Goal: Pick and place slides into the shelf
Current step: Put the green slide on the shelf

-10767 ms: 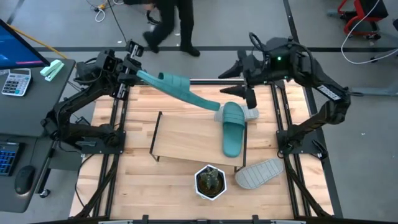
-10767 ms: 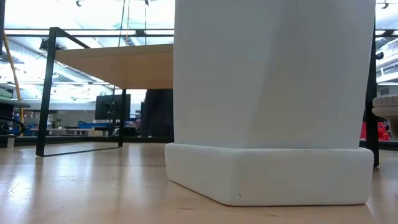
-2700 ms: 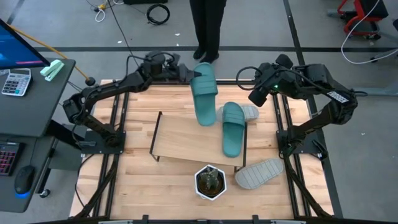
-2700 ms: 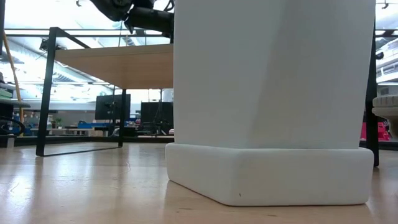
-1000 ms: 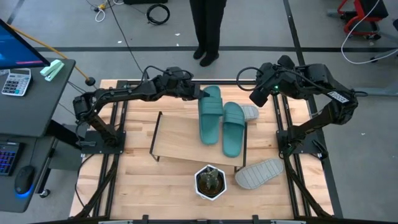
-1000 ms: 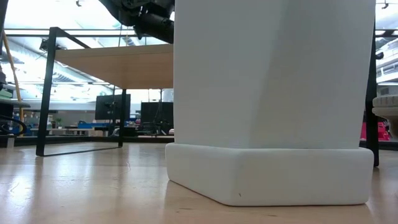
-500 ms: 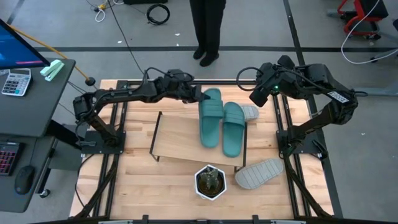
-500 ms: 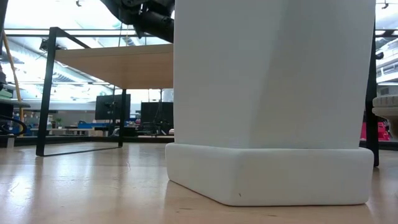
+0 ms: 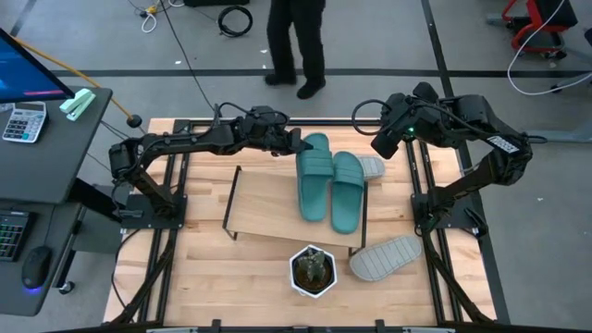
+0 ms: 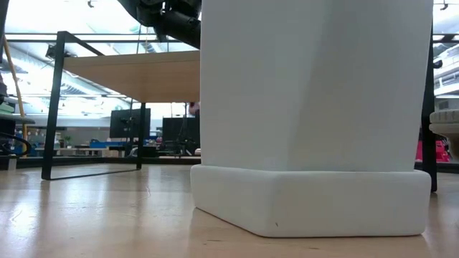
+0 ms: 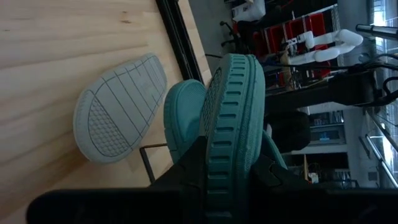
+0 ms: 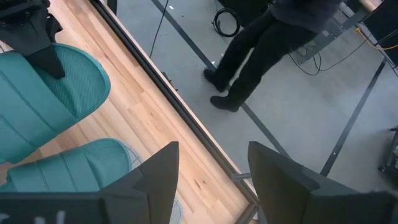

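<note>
Two teal slides lie side by side, straps up, on the shelf point(image 9: 268, 208): the left one point(image 9: 314, 176) and the right one point(image 9: 347, 192). Their far ends stick out past the shelf's far edge. My left gripper point(image 9: 294, 144) is shut on the left teal slide point(image 11: 233, 118). One grey slide point(image 9: 372, 167) lies on the table behind the teal pair, sole up point(image 11: 118, 115). The other grey slide point(image 9: 387, 257) lies sole up at the near right. My right gripper point(image 9: 381, 144) hangs open and empty beyond the far right of the shelf point(image 12: 211, 180). My left gripper pinches the left teal slide's far end point(image 11: 231, 163) between its two fingers, one finger on the footbed side point(image 12: 43, 59) and one on the sole side. The fingers come roughly level from the table's far left. The slide lies along the shelf top.
A white pot with a green plant point(image 9: 313, 270) stands on the table in front of the shelf and fills the low view point(image 10: 315, 115). A person point(image 9: 296, 46) stands on the floor beyond the far edge. A desk with a calculator point(image 9: 23, 120) is at the left.
The person beyond the far edge has stepped toward the right. Both arms have moved, and the left one has brought the left teal slide down onto the shelf. The other slides stay where they were.
</note>
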